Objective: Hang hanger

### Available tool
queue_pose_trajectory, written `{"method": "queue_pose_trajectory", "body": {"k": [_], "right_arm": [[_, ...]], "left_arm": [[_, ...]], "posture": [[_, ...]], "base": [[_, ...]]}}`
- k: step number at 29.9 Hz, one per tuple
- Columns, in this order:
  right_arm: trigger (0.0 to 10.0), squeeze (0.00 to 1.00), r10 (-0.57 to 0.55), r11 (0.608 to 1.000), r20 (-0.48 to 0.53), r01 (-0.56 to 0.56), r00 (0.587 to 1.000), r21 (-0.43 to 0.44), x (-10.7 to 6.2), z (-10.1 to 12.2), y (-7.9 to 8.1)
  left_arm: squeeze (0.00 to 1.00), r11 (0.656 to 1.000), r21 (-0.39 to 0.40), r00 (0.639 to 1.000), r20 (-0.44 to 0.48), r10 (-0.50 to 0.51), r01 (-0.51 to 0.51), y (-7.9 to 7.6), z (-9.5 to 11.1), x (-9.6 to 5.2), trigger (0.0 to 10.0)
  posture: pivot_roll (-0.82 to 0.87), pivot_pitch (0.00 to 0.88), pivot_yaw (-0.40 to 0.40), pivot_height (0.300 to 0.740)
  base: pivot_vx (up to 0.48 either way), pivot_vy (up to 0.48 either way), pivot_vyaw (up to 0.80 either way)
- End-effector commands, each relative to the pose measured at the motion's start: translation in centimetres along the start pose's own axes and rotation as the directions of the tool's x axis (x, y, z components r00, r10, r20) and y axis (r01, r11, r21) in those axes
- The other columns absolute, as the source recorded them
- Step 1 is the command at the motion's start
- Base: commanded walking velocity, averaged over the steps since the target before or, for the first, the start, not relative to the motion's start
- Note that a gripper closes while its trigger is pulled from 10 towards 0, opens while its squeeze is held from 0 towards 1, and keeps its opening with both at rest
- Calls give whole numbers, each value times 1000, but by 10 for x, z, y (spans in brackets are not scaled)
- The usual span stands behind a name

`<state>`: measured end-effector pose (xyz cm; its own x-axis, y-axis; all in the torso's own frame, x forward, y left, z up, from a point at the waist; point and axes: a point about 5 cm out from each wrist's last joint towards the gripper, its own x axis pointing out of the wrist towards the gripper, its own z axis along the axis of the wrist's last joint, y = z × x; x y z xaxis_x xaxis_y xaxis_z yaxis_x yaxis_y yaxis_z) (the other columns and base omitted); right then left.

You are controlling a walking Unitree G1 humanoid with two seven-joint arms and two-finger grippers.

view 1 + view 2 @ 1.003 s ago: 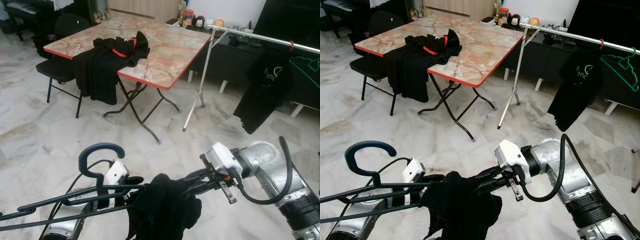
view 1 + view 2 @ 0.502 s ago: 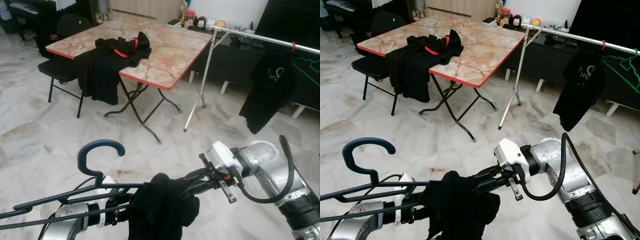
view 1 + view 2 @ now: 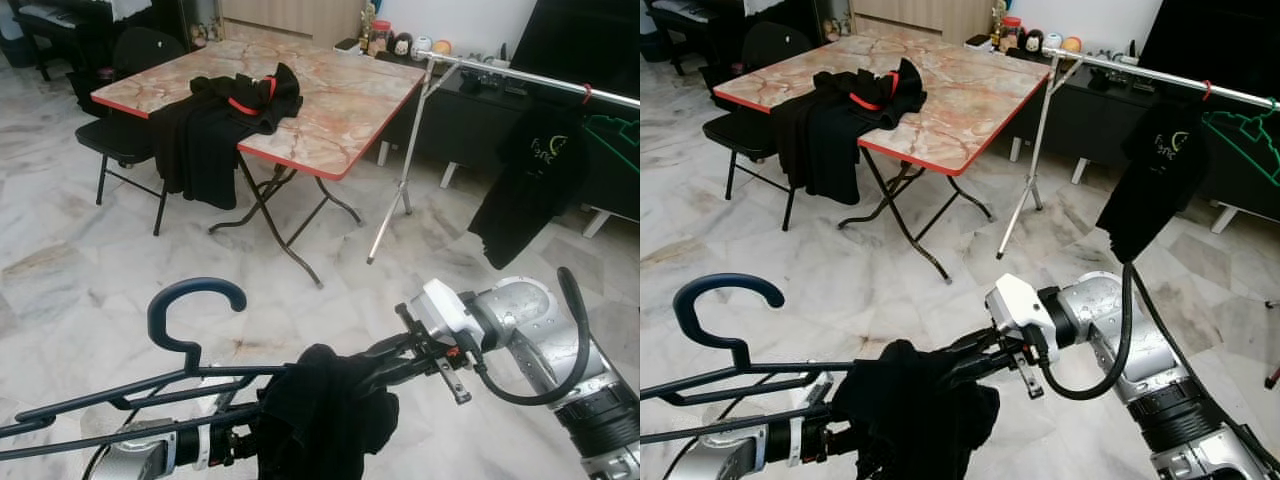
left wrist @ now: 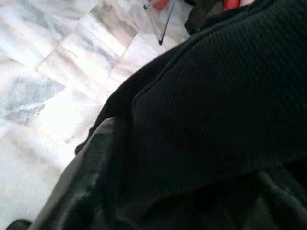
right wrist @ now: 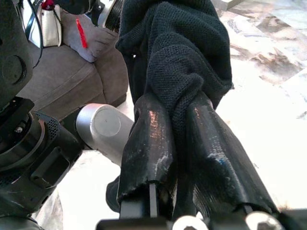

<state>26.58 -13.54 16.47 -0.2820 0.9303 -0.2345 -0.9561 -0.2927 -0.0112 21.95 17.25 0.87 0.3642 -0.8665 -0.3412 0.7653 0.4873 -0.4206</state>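
Note:
A dark blue hanger (image 3: 195,296) lies almost level low in front of me, hook up, its bars running off to the left. A bunched black garment (image 3: 325,420) hangs over its right end. My right gripper (image 3: 352,367) reaches in from the right and is shut on the top of that garment; the right wrist view shows the cloth (image 5: 175,57) pinched between both fingers (image 5: 146,139). My left gripper (image 3: 238,441) sits under the hanger bars, its tip buried in the cloth. The left wrist view shows black knit fabric (image 4: 216,105) up close.
A steel clothes rail (image 3: 520,75) stands at the back right with a black T-shirt (image 3: 530,180) and a green hanger (image 3: 615,125) on it. To the left is a marble-topped folding table (image 3: 340,110) draped with black clothes (image 3: 225,115), a chair (image 3: 120,135) beside it. Marble floor lies between.
My left arm has dropped lower and pulled back under the hanger. The hook has shifted slightly left. The right gripper keeps its hold on the garment.

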Motion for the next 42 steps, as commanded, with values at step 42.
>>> {"method": "queue_pose_trajectory", "body": {"k": [42], "right_arm": [[10000,0,-249,967,-203,230,947,-112,-17,-21,-23]], "left_arm": [[0,967,116,973,4,229,-228,15,-3,-22,0]], "posture": [[17,9,-46,740]], "base": [[0,0,0]]}}
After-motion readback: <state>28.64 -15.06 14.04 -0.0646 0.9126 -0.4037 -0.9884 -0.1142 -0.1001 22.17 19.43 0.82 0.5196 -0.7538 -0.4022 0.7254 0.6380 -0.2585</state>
